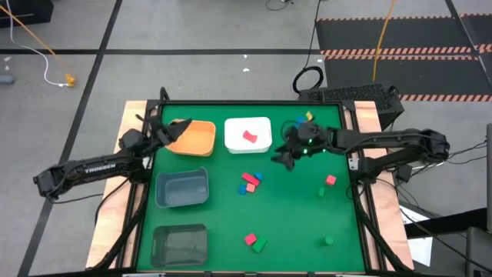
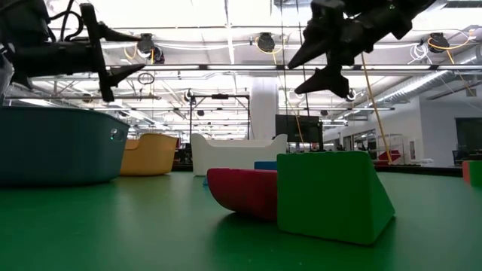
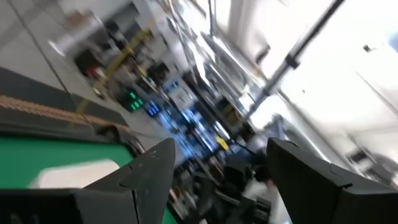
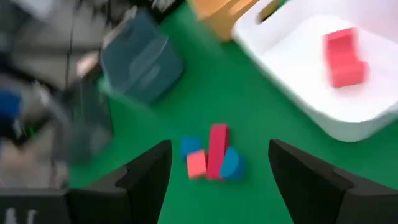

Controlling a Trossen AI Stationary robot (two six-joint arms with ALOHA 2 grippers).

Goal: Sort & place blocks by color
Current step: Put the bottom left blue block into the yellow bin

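Observation:
My left gripper (image 1: 164, 131) hangs open and tipped upward over the left rim of the orange bin (image 1: 194, 137), with nothing between its fingers (image 3: 149, 168). My right gripper (image 1: 286, 156) is open in the air just right of the white bin (image 1: 247, 145), which holds a red block (image 4: 344, 57). Past its fingers lies a cluster of blocks (image 4: 211, 158) on the green mat: a red bar, a pink cube and blue pieces. More blocks lie apart: pink (image 1: 330, 180), green (image 1: 321, 191), a red and green pair (image 1: 254, 242), and green (image 1: 328, 241).
Two grey bins (image 1: 182, 188) (image 1: 181, 245) stand along the mat's left side. A blue piece lies at the far right corner. In the low view a green block (image 2: 331, 196) and a red one (image 2: 241, 192) fill the foreground. Wooden edges frame the mat.

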